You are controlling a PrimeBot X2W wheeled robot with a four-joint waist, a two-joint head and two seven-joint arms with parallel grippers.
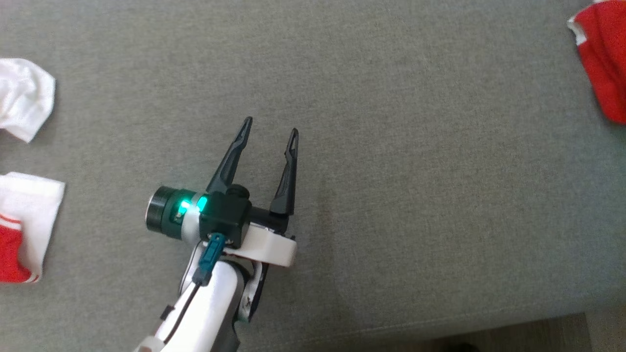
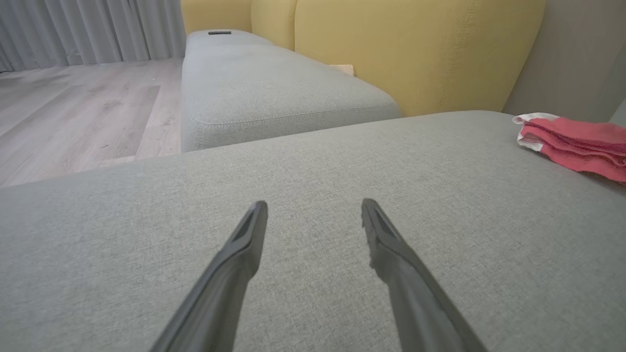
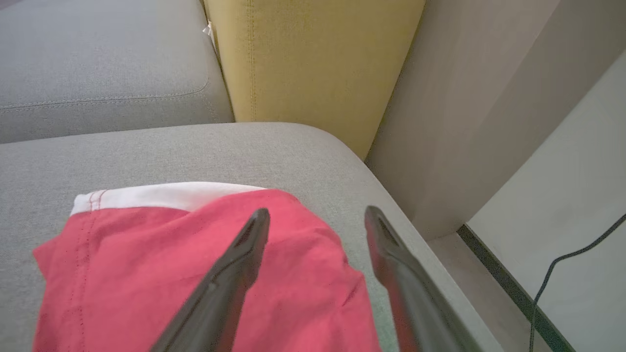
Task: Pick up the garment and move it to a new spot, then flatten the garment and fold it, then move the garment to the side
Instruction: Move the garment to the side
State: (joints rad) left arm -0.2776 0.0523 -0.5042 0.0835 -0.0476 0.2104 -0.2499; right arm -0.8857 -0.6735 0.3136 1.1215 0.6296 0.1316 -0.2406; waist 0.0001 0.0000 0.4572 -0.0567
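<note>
The garment (image 3: 171, 274) is red with a white band along one edge and lies folded in layers on the grey cushion (image 3: 146, 151), close to its right corner. It also lies at the top right in the head view (image 1: 604, 58) and far right in the left wrist view (image 2: 572, 142). My right gripper (image 3: 318, 214) hovers just over the garment, open, with nothing between its fingers. My left gripper (image 1: 271, 126) is open over bare cushion in the middle, far from the garment, and stands wide apart in its own view (image 2: 314, 206).
A white cloth (image 1: 24, 98) and a white-and-red cloth (image 1: 24, 230) lie at the cushion's left edge. A yellow backrest (image 3: 313, 58) stands behind. Past the right corner the cushion drops to a floor gap with a black cable (image 3: 562, 264). The cushion's front edge (image 1: 440, 327) is near.
</note>
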